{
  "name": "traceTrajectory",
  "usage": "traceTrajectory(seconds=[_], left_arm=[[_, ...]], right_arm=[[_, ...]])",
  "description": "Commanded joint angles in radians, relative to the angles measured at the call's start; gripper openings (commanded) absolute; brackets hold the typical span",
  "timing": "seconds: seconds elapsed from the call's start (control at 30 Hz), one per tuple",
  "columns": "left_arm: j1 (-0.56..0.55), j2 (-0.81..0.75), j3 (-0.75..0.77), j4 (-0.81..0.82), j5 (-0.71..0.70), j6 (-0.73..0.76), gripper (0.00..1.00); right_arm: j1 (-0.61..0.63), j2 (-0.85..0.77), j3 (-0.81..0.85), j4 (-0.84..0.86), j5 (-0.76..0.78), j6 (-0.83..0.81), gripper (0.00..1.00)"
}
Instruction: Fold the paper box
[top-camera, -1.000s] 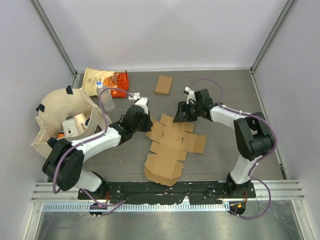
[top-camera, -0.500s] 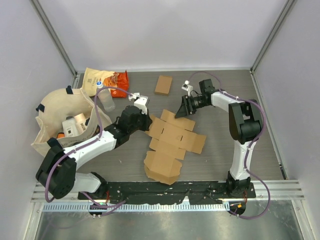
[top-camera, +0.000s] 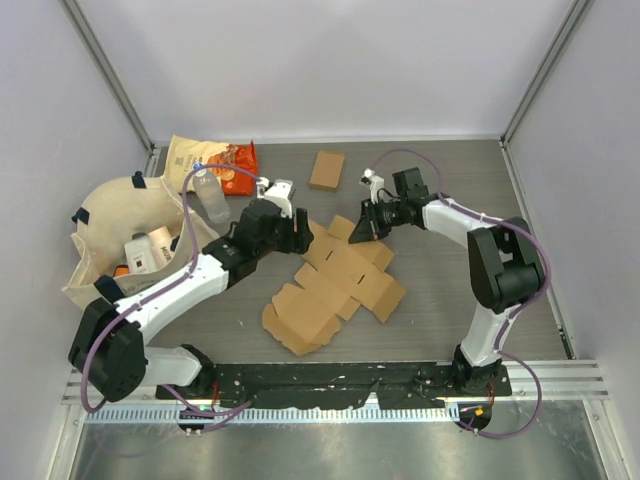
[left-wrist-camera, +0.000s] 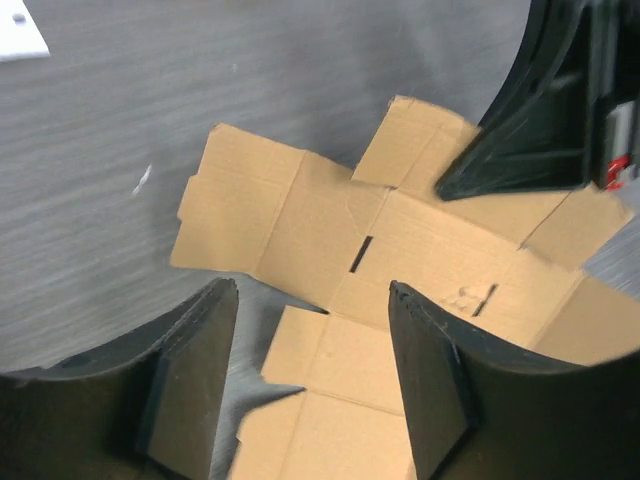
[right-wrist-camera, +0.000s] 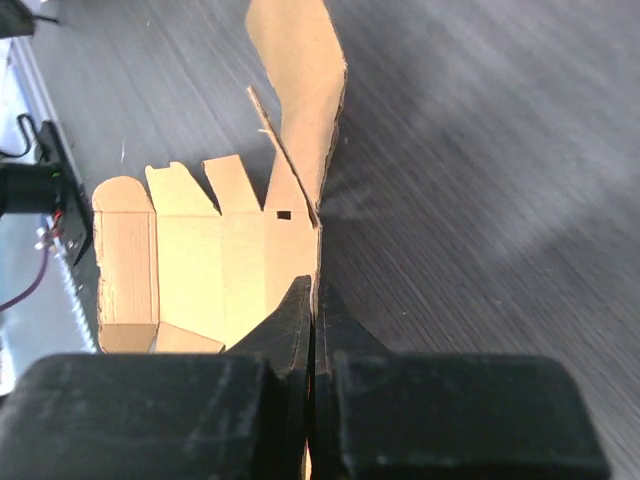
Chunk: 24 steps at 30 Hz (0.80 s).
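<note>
Top external view: the paper box (top-camera: 335, 285) lies as an unfolded cardboard sheet near the middle of the table (top-camera: 420, 330), running from the near left toward the far right. Its far end sits between the two tools.

The left tool (top-camera: 297, 238) hangs over the sheet's far-left flaps. In the left wrist view its fingers (left-wrist-camera: 200, 370) stand well apart, with cardboard showing beneath the gap and nothing gripped. The tips do not touch the sheet.

The right tool (top-camera: 357, 230) meets the sheet's far edge from the right. In the right wrist view its two fingers are pinched together on the edge of the box. One flap stands up and curls just beyond the tips, while the rest is bent and partly lifted off the table.

A small brown box (top-camera: 327, 170) sits apart toward the far side, and a cloth bag (top-camera: 120, 230) lies at the left.
</note>
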Motion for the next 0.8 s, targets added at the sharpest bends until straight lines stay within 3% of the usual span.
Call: traceTrajectory(seconds=[0.0, 0.1, 0.2, 0.23, 0.43, 0.6, 0.77], left_arm=[[0.005, -0.081, 0.115, -0.067, -0.008, -0.057, 0.68], [0.002, -0.061, 0.184, -0.049, 0.033, -0.088, 0.70], [0.002, 0.037, 0.228, 0.044, 0.056, -0.139, 0.61], [0.002, 0.068, 0.256, 0.018, 0.055, -0.152, 0.47], [0.002, 0.313, 0.448, -0.142, -0.083, -0.212, 0.19], [-0.006, 0.412, 0.520, -0.205, -0.068, -0.200, 0.11], [-0.058, 0.346, 0.405, -0.032, 0.094, -0.208, 0.09]], right_arm=[[0.027, -0.114, 0.030, 0.017, 0.176, -0.019, 0.01], [0.049, -0.128, 0.058, -0.050, 0.222, -0.048, 0.01], [0.058, -0.169, 0.009, 0.016, 0.198, -0.048, 0.01], [0.062, -0.177, 0.001, 0.024, 0.192, -0.054, 0.01], [0.078, -0.221, -0.017, 0.046, 0.169, -0.076, 0.01], [0.079, -0.240, -0.016, 0.056, 0.178, -0.077, 0.01], [0.081, -0.227, 0.001, 0.047, 0.210, -0.077, 0.01]])
